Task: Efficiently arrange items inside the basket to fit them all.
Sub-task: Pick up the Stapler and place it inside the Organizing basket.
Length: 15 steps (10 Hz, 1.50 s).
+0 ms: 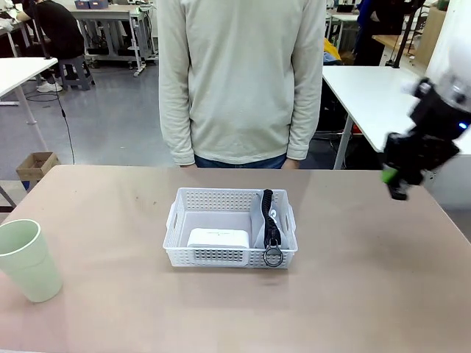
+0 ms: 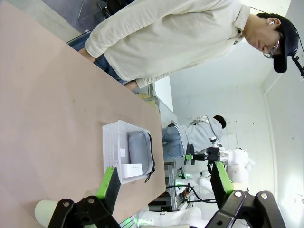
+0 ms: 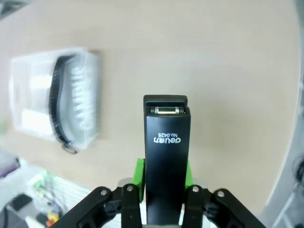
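Holding the black stapler point(image 3: 166, 152) tight by one end, your right gripper point(image 3: 164, 179) hangs above the table's right side, well apart from the basket point(image 1: 221, 256); the grey pouch point(image 1: 266, 219) stands on edge along the basket's right wall (likely to save room); the white box point(image 1: 217, 237) lies flat at the near wall, so the far part is bare; your left gripper point(image 2: 165, 180) is wide open with nothing in it; the green cup point(image 1: 28, 261) stands outside, at the table's left.

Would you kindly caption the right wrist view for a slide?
Right gripper shut on a black stapler above the table, the white basket with pouch and box lying farther off.
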Available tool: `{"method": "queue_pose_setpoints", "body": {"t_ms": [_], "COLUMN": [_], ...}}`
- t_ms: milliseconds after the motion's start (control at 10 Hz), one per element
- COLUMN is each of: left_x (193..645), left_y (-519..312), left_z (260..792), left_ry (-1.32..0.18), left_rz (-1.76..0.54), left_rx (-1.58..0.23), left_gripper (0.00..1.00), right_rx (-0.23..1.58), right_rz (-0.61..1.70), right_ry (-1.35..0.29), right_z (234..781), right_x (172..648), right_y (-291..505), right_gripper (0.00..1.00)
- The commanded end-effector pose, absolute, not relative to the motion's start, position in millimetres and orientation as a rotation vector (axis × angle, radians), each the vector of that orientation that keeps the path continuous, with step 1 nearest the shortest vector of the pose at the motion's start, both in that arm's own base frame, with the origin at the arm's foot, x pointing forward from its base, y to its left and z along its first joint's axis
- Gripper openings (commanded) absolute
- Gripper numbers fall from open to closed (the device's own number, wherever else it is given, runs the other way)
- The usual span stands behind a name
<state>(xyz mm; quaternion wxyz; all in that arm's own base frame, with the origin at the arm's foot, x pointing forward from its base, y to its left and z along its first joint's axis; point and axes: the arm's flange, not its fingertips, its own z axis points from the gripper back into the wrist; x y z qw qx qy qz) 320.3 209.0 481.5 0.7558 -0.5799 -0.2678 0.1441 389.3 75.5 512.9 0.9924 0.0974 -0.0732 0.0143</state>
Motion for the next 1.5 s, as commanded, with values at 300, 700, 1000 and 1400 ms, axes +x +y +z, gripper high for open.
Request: {"method": "queue_pose_setpoints", "body": {"t_ms": [300,700,1000,1400], "left_x": [321,321,321,321], "left_y": [209,209,209,209], "left_z": [483,483,483,483], "left_ry": [-0.609,-0.609,-0.609,-0.609], "left_rz": [0.3,0.3,0.3,0.3], "left_rx": [-1.283,-1.283,-1.283,-1.283], "left_gripper": [1.0,1.0,1.0,1.0], "right_rx": [0.187,0.146,0.178,0.212], "right_rz": [0.529,0.809,0.842,0.861], "right_ry": [-0.162,-0.18,-0.087,-0.04], "right_z": [535,476,407,350], "right_x": [417,420,447,470], "right_y": [252,373,395,398], "right_gripper": [0.0,0.0,0.0,0.0]}}
